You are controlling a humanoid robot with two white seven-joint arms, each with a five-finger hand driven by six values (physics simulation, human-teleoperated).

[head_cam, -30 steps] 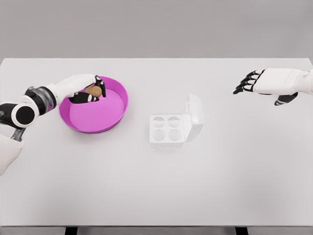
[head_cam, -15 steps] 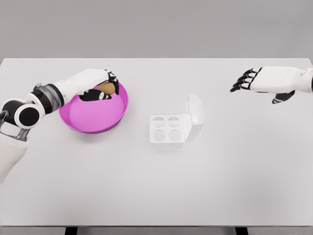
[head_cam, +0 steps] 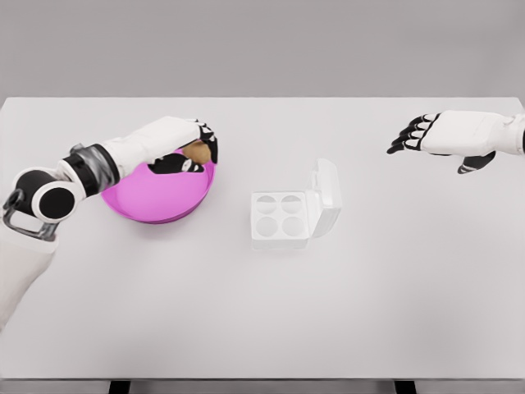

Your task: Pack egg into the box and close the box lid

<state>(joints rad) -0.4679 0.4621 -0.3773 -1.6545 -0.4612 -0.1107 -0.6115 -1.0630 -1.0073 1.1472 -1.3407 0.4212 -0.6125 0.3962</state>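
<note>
The left hand [head_cam: 190, 148], white with black fingers, has its fingers curled around a small brown egg [head_cam: 197, 153] and holds it above the right-hand rim of a round magenta plastic bowl [head_cam: 156, 197]. The bowl sits on the left part of the wide white bench [head_cam: 262, 312], and the left forearm crosses over its far edge, hiding part of the rim.

To the right of the bowl, well apart from it, a small white plastic egg box [head_cam: 279, 217] lies near the middle of the bench. It shows four round cups, all vacant, and its hinged lid [head_cam: 326, 195] stands tilted up on the right side. The strip of bench between the bowl and the box carries nothing.

The right hand [head_cam: 414, 135] hovers above the far right part of the bench, fingers spread and relaxed, holding nothing, well apart from the box.
</note>
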